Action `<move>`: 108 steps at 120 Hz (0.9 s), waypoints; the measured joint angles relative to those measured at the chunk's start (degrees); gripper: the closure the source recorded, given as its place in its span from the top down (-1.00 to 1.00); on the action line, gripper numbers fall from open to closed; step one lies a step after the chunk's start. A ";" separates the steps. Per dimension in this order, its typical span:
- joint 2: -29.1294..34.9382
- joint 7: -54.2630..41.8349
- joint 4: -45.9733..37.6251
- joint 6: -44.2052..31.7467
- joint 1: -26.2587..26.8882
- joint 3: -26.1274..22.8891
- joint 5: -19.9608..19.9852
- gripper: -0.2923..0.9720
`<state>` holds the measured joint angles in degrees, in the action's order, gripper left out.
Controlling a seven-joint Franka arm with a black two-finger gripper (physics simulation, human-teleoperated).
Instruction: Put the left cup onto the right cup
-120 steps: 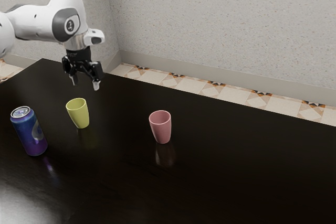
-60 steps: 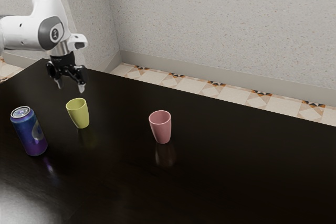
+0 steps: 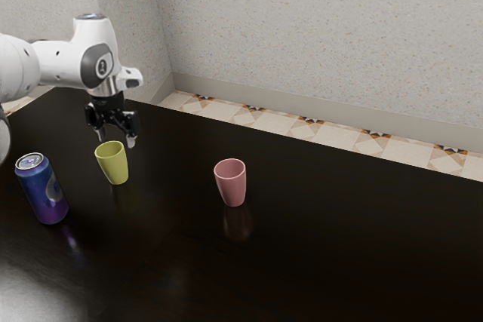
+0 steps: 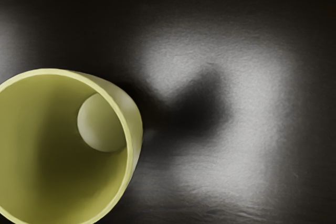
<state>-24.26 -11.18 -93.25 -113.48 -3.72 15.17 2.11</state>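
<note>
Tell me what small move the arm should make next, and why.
Probably lower straight down a little. The open gripper hangs just above the yellow cup, which stands upright and untouched, so closing now would likely grasp nothing.

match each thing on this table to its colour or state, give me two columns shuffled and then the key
Column one:
1. left cup
2. right cup
3. can
4. gripper

Column two:
a. pink, upright, farthest toward the exterior view's right
b. blue and purple, nearest the exterior view's left edge
c. yellow-green, upright, mouth open to the wrist camera
d. black, open, just above a cup's rim

Pairs: 1-c, 2-a, 3-b, 4-d
</note>
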 joint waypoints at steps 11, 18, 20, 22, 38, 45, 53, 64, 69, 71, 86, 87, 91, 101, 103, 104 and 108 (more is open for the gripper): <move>-1.13 -0.05 -0.02 -0.40 -0.41 -0.01 0.41 0.49; -1.94 -0.08 -0.02 -0.79 -0.75 -0.01 0.82 0.49; -2.11 -0.09 -0.02 -0.89 -0.80 -0.02 0.92 0.49; -2.29 -0.10 -0.02 -0.97 -0.84 -0.03 1.00 0.49; -3.59 -0.16 0.15 -1.48 -1.14 -0.15 1.42 0.49; -4.28 -0.19 1.39 -1.61 -1.44 -0.35 1.51 0.49; -4.77 -0.21 2.48 -1.70 -1.62 -0.64 1.58 0.49; -5.41 -0.24 3.24 -1.78 -1.70 -0.74 1.62 0.49; -5.79 -0.25 3.57 -1.80 -1.72 -0.75 1.63 0.49; -6.01 -0.26 3.76 -1.80 -1.72 -0.75 1.64 0.48; -6.96 -0.29 4.56 -1.81 -1.79 -0.76 1.66 0.47; -7.00 -0.29 4.58 -1.81 -1.80 -0.76 1.66 0.47; -7.22 -0.30 4.67 -1.82 -1.80 -0.76 1.67 0.47; -7.77 -0.31 4.98 -1.82 -1.93 -0.76 1.90 0.46; -7.85 -0.32 5.01 -1.83 -2.05 -0.78 1.98 0.46; -7.90 -0.32 5.02 -1.83 -2.11 -0.79 2.01 0.46; -8.08 -0.32 5.04 -1.84 -2.26 -0.82 2.13 0.45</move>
<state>-32.33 -11.50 -88.21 -115.32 -5.98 14.35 4.25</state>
